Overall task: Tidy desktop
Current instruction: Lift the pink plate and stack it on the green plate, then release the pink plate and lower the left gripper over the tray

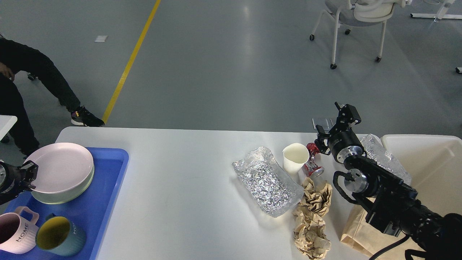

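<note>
Nearest, on the blue tray [108,202]: a pink mug [16,233] and a teal mug [59,236]. Beyond them, the left gripper [30,176] is clamped on the rim of a pink plate [61,168] just above a green plate [61,195]. The desktop [187,173] spans the middle, bearing crumpled brown paper [312,220], a foil bag [269,180] and a white cup [295,157]. Farthest, the right gripper [341,117]; its fingers are apart.
</note>
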You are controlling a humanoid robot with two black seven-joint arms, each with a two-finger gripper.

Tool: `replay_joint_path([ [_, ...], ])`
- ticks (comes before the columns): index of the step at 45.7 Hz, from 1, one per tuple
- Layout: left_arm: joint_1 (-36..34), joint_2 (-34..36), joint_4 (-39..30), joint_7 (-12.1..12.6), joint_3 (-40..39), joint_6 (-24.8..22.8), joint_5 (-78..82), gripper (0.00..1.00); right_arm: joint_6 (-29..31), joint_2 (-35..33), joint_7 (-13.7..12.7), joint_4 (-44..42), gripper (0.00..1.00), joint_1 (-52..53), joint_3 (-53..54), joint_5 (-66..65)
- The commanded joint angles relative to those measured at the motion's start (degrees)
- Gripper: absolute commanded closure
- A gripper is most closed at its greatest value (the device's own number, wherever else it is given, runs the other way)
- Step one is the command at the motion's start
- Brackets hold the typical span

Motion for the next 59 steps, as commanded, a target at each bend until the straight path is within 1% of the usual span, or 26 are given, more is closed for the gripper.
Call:
replay_joint_path([
  [1,0.1,-0.3,0.2,0.1,0.3,1.0,0.3,0.96,0.0,0.0,0.0,0.0,0.0,0.0,0.0,0.0],
  [5,0.3,-0.4,0.2,0.1,0.4,3.0,0.8,0.81,0.0,0.0,0.0,0.0,0.0,0.0,0.0,0.0],
  [9,0.5,-0.4,0.2,-0.1,0.4,5.8,1.0,0.58,0.0,0.0,0.0,0.0,0.0,0.0,0.0,0.0],
  [12,0.5,-0.5,0.2,-0.3,0.4,7.4,0.9,0.44,0.0,0.0,0.0,0.0,0.0,0.0,0.0,0.0],
  [18,0.3,-0.4,0.2,-0.4,0.1,8.0,0.9,0.18,0.0,0.0,0.0,0.0,0.0,0.0,0.0,0.0],
  [20,0.1,-0.4,0.2,-0.9,-0.1,8.0,0.8,0.08,0.0,0.0,0.0,0.0,0.0,0.0,0.0,0.0],
  [21,0.0,-0.3,0.2,-1.0,-0.1,8.0,0.8,0.06,0.0,0.0,0.0,0.0,0.0,0.0,0.0,0.0],
  [27,-0.6,0.1,0.2,-1.0,-0.4,8.1,0.8,0.05,0.0,0.0,0.0,0.0,0.0,0.0,0.0,0.0],
  [33,-0.1,0.1,0.3,0.0,-0.4,7.5,0.9,0.05,0.0,0.0,0.0,0.0,0.0,0.0,0.0,0.0],
  [36,-0.7,0.5,0.3,-0.2,-0.5,7.1,0.8,0.05,0.0,0.0,0.0,0.0,0.0,0.0,0.0,0.0],
  [37,-1.2,0.8,0.3,-0.7,-0.6,7.0,0.8,0.04,0.0,0.0,0.0,0.0,0.0,0.0,0.0,0.0],
  [40,-2.6,1.7,0.4,-1.1,-2.6,7.3,0.7,0.04,0.0,0.0,0.0,0.0,0.0,0.0,0.0,0.0],
  [43,-2.2,1.7,0.6,-1.2,-6.2,8.2,0.0,0.04,0.0,0.0,0.0,0.0,0.0,0.0,0.0,0.0],
  [47,-1.5,1.8,2.4,-2.1,-14.7,8.3,0.0,0.04,0.0,0.0,0.0,0.0,0.0,0.0,0.0,0.0],
  [50,1.6,1.6,4.5,-3.6,-23.1,8.4,0.0,0.04,0.0,0.0,0.0,0.0,0.0,0.0,0.0,0.0],
  [54,6.9,1.2,6.0,-6.6,-37.3,8.4,-0.1,0.04,0.0,0.0,0.0,0.0,0.0,0.0,0.0,0.0],
  [59,12.9,0.5,6.0,-11.4,-58.6,8.0,0.0,0.04,0.0,0.0,0.0,-0.1,0.0,0.0,0.0,0.0],
])
